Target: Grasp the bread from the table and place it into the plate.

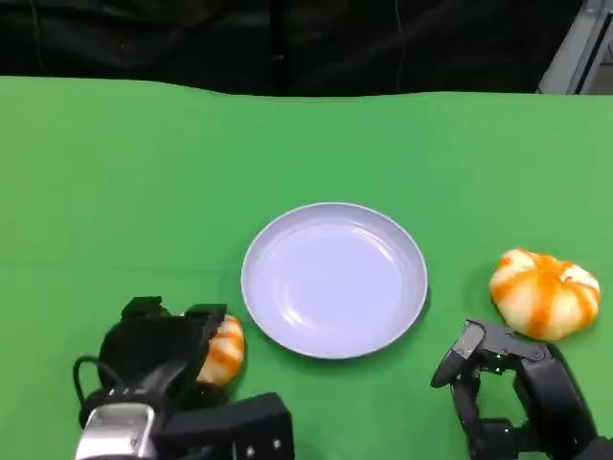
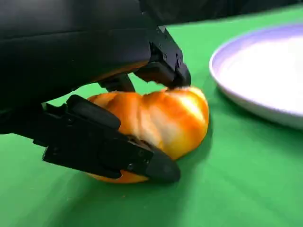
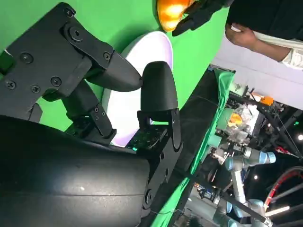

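An orange-and-white striped bread point(image 1: 226, 351) lies on the green table left of the lilac plate point(image 1: 333, 278). My left hand point(image 1: 158, 350) grips it: in the left wrist view one of the fingers point(image 2: 109, 149) lies against the bread's side and another presses on its top, while it still touches the cloth. The plate's rim point(image 2: 222, 90) is close beside it. A second bread point(image 1: 544, 292) sits right of the plate. My right hand point(image 1: 508, 388) hovers just in front of that bread, fingers point(image 3: 118, 75) closed and holding nothing.
The plate point(image 3: 142, 56) has nothing on it. The green cloth ends at a black backdrop at the far side. In the right wrist view a person's hand point(image 3: 241, 35) and lab equipment show beyond the table's far edge.
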Robot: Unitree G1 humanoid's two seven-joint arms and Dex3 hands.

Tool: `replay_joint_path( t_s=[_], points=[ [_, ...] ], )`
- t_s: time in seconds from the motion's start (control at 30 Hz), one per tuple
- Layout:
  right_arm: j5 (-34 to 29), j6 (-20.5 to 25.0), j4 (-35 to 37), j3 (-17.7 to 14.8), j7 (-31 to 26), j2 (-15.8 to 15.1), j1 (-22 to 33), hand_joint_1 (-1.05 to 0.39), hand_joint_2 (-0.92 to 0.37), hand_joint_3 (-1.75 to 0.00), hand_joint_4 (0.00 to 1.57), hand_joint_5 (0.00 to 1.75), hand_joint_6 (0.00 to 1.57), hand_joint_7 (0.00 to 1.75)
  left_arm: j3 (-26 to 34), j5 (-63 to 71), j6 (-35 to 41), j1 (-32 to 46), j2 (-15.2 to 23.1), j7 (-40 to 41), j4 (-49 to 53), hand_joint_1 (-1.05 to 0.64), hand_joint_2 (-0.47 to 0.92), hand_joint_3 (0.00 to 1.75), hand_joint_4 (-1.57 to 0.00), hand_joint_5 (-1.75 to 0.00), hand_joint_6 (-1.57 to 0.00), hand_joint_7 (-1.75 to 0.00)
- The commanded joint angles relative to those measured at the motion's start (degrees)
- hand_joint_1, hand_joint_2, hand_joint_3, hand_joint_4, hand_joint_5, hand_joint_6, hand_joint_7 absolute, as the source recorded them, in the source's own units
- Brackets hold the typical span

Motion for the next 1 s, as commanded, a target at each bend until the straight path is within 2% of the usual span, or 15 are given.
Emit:
replay_joint_path(
  t_s=[0.03, 0.1, 0.2, 0.37, 0.57, 0.73, 1.0],
  points=[
    [0.4, 0.1, -0.6, -0.2, 0.1, -0.8, 0.2, -0.63, -0.30, -1.45, 0.89, 1.75, 0.82, 1.48, 0.7, -4.0, -6.0, 3.3, 1.5, 7.8, 5.5, -0.23, 0.88, 0.31, -0.80, -1.53, -1.06, -0.44],
    [0.4, -0.1, -0.5, -0.2, 0.1, -0.8, 0.2, -0.63, -0.30, -1.45, 0.89, 1.75, 0.81, 1.48, 0.7, -4.5, -8.7, 3.3, 2.0, 12.1, 7.4, -0.24, 0.78, 0.58, -0.84, -1.65, -0.98, -0.80],
    [1.2, -0.2, -0.2, -0.2, 0.8, -0.8, 0.1, -0.63, -0.30, -1.45, 0.89, 1.75, 0.81, 1.47, 0.4, -4.4, -12.4, 3.0, 2.6, 18.9, 10.4, -0.24, 0.70, 0.79, -0.89, -1.72, -0.92, -1.04],
    [1.2, -0.1, -0.3, -0.3, 0.9, -0.8, 0.1, -0.63, -0.29, -1.46, 0.88, 1.75, 0.81, 1.48, -0.1, -3.5, -17.4, 1.9, 3.2, 29.0, 14.8, -0.19, 0.58, 1.06, -0.92, -1.75, -0.84, -1.31],
    [1.9, 0.1, -0.4, -0.4, 1.6, -0.7, 0.2, -0.62, -0.28, -1.48, 0.88, 1.75, 0.81, 1.48, -0.7, -2.9, -20.0, 0.8, 3.5, 36.8, 17.4, -0.18, 0.51, 1.13, -0.90, -1.75, -0.80, -1.36],
    [2.2, 0.0, -0.4, -0.4, 1.9, -0.7, 0.2, -0.62, -0.28, -1.49, 0.87, 1.75, 0.80, 1.48, -0.9, -3.0, -23.7, 0.3, 3.8, 43.8, 18.2, -0.19, 0.43, 1.35, -0.89, -1.75, -0.79, -1.45],
    [1.6, 0.1, -0.3, -0.5, 1.3, -0.7, -0.1, -0.62, -0.27, -1.50, 0.88, 1.75, 0.81, 1.48, -0.2, -2.6, -23.9, 1.4, 4.5, 45.6, 12.8, -0.19, 0.36, 1.48, -0.90, -1.73, -0.80, -1.47]
  ],
)
